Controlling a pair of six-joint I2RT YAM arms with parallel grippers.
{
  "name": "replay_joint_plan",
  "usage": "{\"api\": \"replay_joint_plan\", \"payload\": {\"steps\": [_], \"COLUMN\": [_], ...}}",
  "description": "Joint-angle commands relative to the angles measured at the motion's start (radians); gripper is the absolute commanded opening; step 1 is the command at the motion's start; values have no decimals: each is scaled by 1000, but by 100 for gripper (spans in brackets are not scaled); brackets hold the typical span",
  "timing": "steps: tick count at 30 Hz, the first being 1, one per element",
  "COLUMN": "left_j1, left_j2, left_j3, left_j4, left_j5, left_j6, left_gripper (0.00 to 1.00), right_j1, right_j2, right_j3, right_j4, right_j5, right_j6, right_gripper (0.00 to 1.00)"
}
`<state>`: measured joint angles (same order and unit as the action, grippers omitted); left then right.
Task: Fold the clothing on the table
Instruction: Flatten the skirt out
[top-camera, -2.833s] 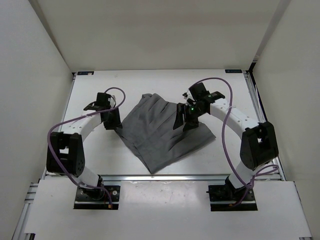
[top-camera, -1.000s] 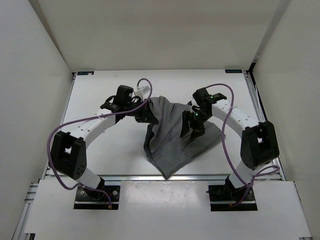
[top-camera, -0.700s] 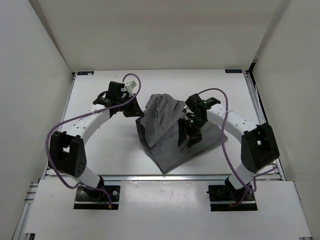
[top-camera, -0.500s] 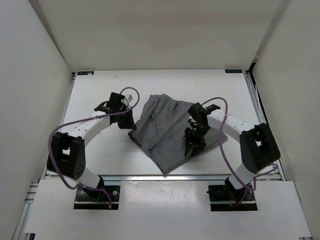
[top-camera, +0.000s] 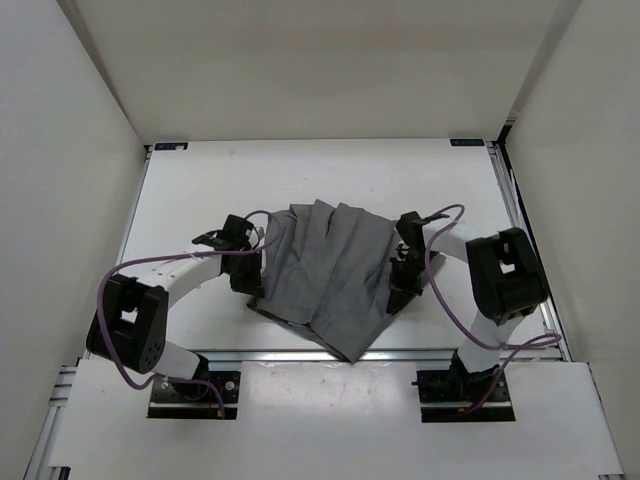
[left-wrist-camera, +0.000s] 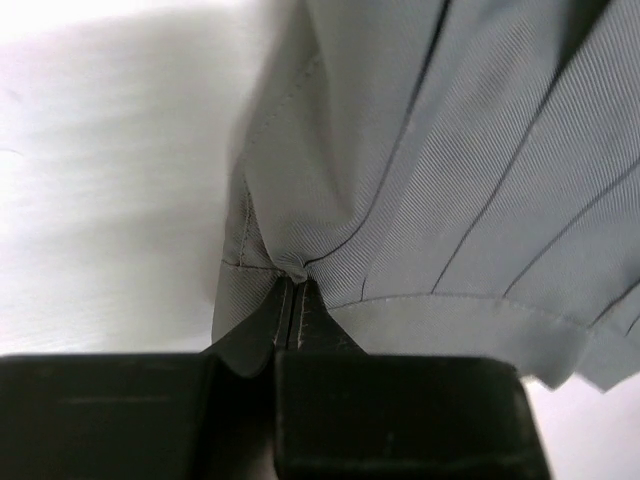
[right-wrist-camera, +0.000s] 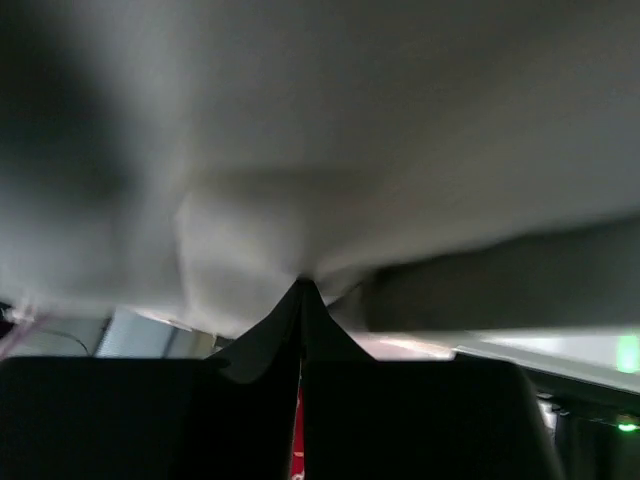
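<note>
The grey pleated clothing (top-camera: 325, 265) lies spread on the white table (top-camera: 200, 180), its point toward the front rail. At the garment's left edge, low on the table, my left gripper (top-camera: 254, 285) is shut on it. The left wrist view shows the fabric (left-wrist-camera: 450, 150) puckering where the left gripper (left-wrist-camera: 292, 285) pinches a hem corner. My right gripper (top-camera: 393, 297) sits at the garment's right edge. In the blurred right wrist view its jaws are together, and the right gripper (right-wrist-camera: 302, 290) meets bunched grey cloth (right-wrist-camera: 300, 150) at the tips.
White walls close in the table on three sides. A silver rail (top-camera: 300, 355) runs along the front edge, just past the garment's tip. Purple cables (top-camera: 150, 265) loop from both arms. Bare table lies behind the garment and to its left.
My left gripper has carried the lifted cloth back leftward and down, and the garment now lies flatter and wider. My right gripper has moved toward the front and shut at the right edge.
</note>
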<state>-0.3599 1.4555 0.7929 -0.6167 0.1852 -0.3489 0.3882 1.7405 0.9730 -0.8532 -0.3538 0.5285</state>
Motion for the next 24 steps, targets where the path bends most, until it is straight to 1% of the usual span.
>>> {"api": "replay_joint_plan", "payload": {"steps": [1, 5, 10, 11, 13, 14, 15, 16, 17, 19, 21, 22, 23, 24], "left_j1": [-28, -27, -27, -28, -25, -24, -19, -17, -16, -13, -7, -1, 7, 19], "left_j2": [-61, -76, -80, -73, -52, -43, -23, 3, 20, 81, 103, 100, 98, 97], "left_j3": [-23, -37, -40, -41, -31, -32, -23, -14, 24, 83, 146, 150, 152, 161], "left_j4": [-2, -2, 23, 52, 101, 150, 162, 205, 219, 204, 186, 187, 184, 176], "left_j5": [48, 69, 86, 103, 141, 154, 163, 184, 198, 188, 177, 171, 160, 157], "left_j6": [-5, -18, -27, -33, -51, -65, -82, -90, -97, -94, -76, -75, -73, -67], "left_gripper": [0, 0, 0, 0, 0, 0, 0, 0, 0, 0, 0, 0, 0, 0], "right_j1": [-84, -141, -179, -181, -187, -193, -196, -213, -222, -232, -204, -196, -174, -154], "right_j2": [77, 198, 342, 367, 392, 399, 401, 402, 393, 369, 300, 259, 237, 197], "right_j3": [84, 220, 497, 532, 651, 685, 710, 739, 753, 783, 777, 765, 757, 744], "right_j4": [13, 2, -59, -63, -37, -9, 8, 32, 40, 65, 40, 31, 4, -10], "right_j5": [64, 104, 177, 182, 196, 188, 168, 111, 90, -6, -1, 25, 50, 53], "right_j6": [-62, -113, -166, -173, -205, -211, -202, -208, -194, -183, -202, -205, -214, -211], "right_gripper": [0, 0, 0, 0, 0, 0, 0, 1, 2, 10, 24, 28, 35, 37]}}
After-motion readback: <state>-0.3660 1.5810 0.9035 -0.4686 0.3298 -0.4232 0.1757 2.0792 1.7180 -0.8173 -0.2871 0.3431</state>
